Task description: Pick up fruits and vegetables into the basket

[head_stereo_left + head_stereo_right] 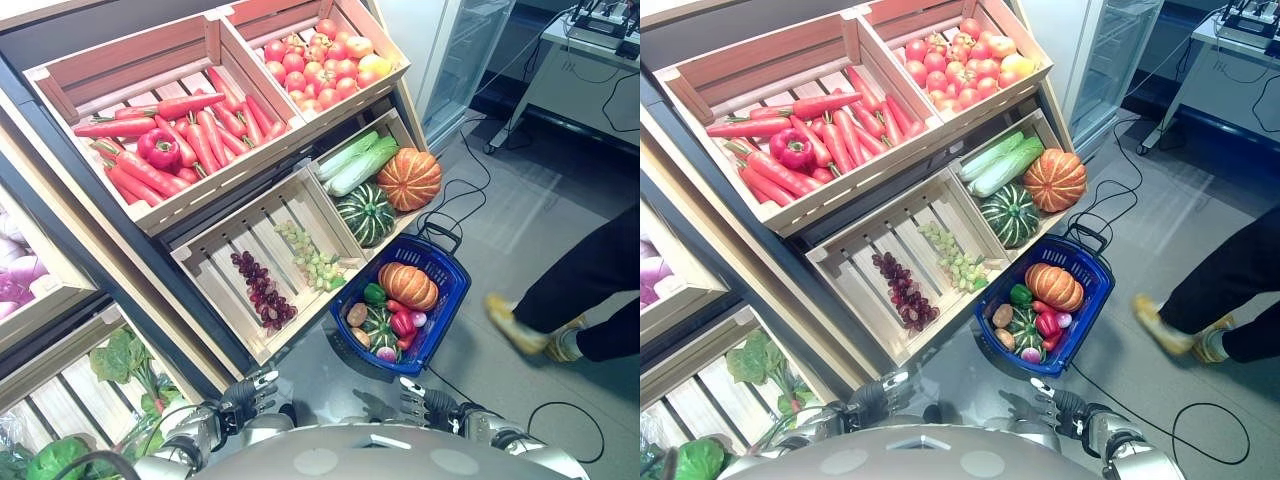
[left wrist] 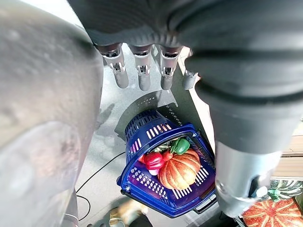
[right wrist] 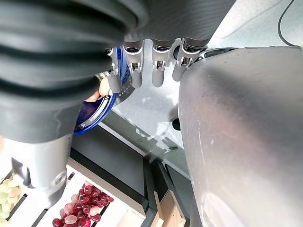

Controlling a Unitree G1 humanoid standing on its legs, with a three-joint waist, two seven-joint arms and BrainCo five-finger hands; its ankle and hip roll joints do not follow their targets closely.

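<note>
Between picks — left hand (image 1: 245, 395) and right hand (image 1: 425, 402) low at bottom of frame, fingers relaxed, empty. Blue basket (image 1: 445, 296) lower right, part-filled; next, probably a reach toward grapes (image 1: 262, 287).

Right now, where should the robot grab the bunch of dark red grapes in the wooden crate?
Probably from above, fingers closing across the middle of the long bunch of dark red grapes. It lies flat on the slats of the wooden crate, apart from the green grapes, so its sides are free.

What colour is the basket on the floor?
Blue basket, clearest in the left eye view.
</note>
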